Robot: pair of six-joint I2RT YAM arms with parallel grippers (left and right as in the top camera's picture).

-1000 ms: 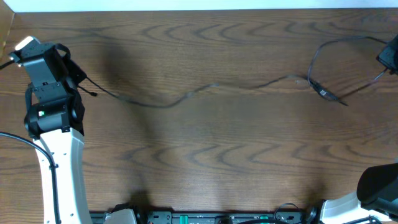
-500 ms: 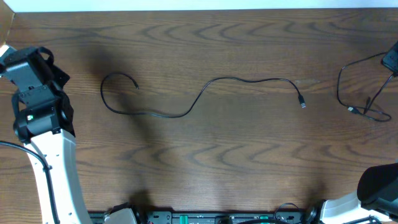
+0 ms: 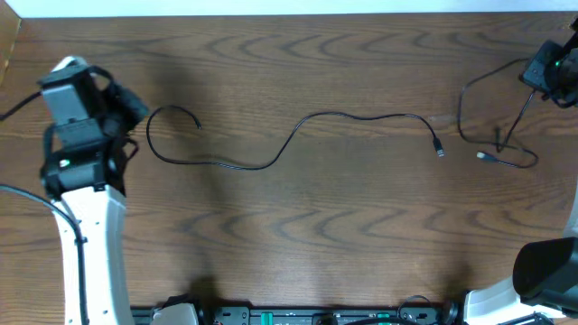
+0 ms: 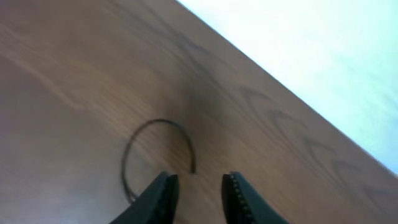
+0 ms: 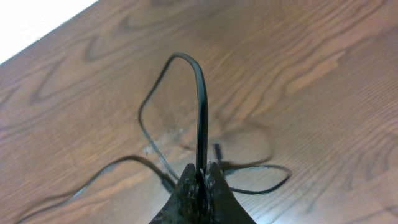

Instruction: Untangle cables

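Two cables are well apart at a wide brown counter (image 3: 298,235); its far edge runs along the top and the whole near half is bare wood. The left arm (image 3: 86,226) stands at the left side. Its left fingers (image 4: 163,198) are narrowly parted and empty, hanging just short of the curled end of the black cable (image 4: 160,121), which snakes rightward to a plug (image 3: 440,152) — nothing crosses it. The right fingers (image 5: 186,193), near the far right corner, pinch the second cable (image 5: 201,118) tight — its loops hang above the counter.
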